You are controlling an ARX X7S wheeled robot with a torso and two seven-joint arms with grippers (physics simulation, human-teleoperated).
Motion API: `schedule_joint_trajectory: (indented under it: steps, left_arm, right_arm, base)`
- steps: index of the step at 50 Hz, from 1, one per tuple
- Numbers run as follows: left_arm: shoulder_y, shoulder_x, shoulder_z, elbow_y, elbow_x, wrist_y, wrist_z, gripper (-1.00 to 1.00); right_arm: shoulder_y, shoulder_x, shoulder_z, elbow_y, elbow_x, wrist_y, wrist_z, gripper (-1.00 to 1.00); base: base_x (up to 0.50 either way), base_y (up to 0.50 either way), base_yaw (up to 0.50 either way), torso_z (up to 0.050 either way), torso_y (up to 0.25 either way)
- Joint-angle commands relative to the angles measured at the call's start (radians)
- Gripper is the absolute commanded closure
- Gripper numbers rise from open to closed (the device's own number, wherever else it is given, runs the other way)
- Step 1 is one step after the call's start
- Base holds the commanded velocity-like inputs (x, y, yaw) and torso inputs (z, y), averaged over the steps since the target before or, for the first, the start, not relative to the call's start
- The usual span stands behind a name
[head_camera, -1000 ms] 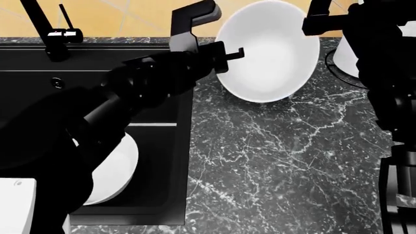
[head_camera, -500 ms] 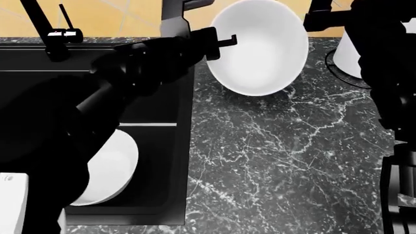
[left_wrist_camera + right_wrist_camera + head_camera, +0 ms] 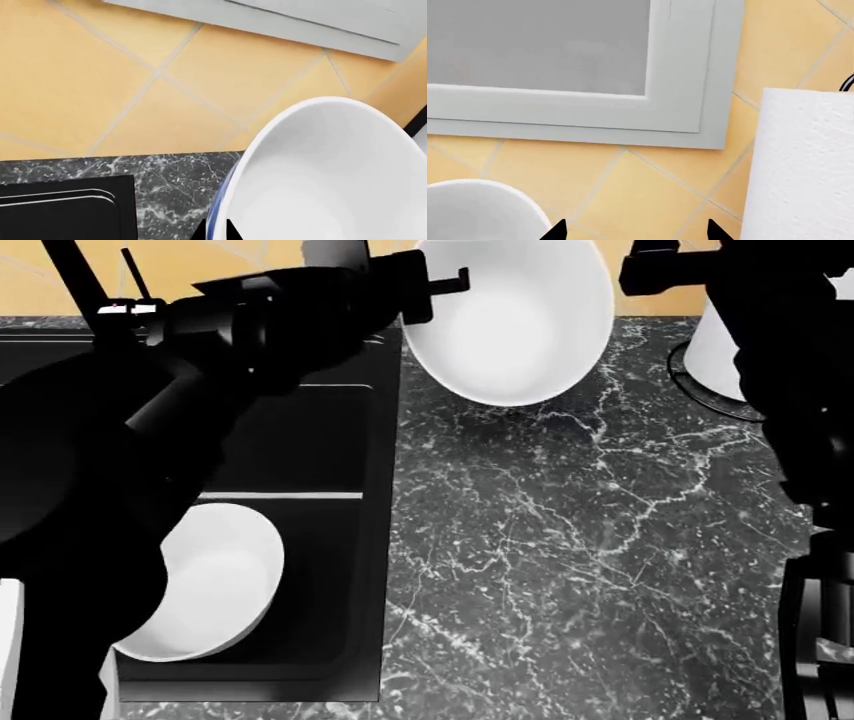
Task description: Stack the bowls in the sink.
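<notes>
Head view, nearest first: the wide plain bowl (image 3: 214,580) lies tilted in the near part of the black sink (image 3: 314,440), partly hidden behind my left arm. To its right the grey-veined marble worktop (image 3: 601,570) spreads across the frame. Farther back, my left gripper (image 3: 434,290) holds the second bowl (image 3: 514,320) by its rim, the jaws pinching that rim; I see this bowl tipped with its white interior toward the head camera, above the worktop just right of the sink edge. In the left wrist view the same bowl (image 3: 327,175) fills one corner, a thin blue trace showing on its outer wall beside the dark jaw tips. The faucet (image 3: 94,300) rises at the sink's far edge. My right gripper (image 3: 634,232) shows only two dark tips standing apart, with nothing between them. A white paper roll (image 3: 804,165) stands near it against the yellow tiled wall (image 3: 647,195), below a grey window frame (image 3: 687,100).
</notes>
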Motion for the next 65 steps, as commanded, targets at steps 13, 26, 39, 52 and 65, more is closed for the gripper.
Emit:
schedule_joint_trajectory:
  steps: [13, 26, 39, 52, 65]
  left_arm:
    - [-0.080, -0.002, 0.060, -0.102, 0.012, -0.103, 0.051, 1.00]
    - [-0.098, -0.015, 0.153, -0.100, -0.073, -0.115, 0.075, 1.00]
    - [-0.114, -0.041, 0.164, -0.031, -0.102, -0.109, 0.058, 1.00]
    - [-0.122, -0.240, 0.127, 0.323, -0.109, -0.035, -0.123, 1.00]
    - [-0.111, -0.374, 0.120, 0.499, -0.103, -0.003, -0.221, 1.00]
  right_arm:
    - [0.012, -0.011, 0.012, -0.030, 0.023, 0.018, 0.012, -1.00]
    - [0.014, -0.016, 0.007, -0.037, 0.028, 0.025, 0.015, -1.00]
    - [0.006, -0.009, 0.014, -0.068, 0.041, 0.043, 0.026, -1.00]
    - [0.003, -0.007, 0.023, -0.099, 0.057, 0.061, 0.036, -1.00]
    - [0.001, -0.012, 0.024, -0.098, 0.062, 0.057, 0.037, -1.00]
  base:
    - [0.00, 0.00, 0.00, 0.000, 0.000]
    - [0.00, 0.00, 0.00, 0.000, 0.009]
    - [0.00, 0.00, 0.00, 0.000, 0.239]
    - [0.00, 0.00, 0.00, 0.000, 0.250]
    - [0.00, 0.00, 0.00, 0.000, 0.248]
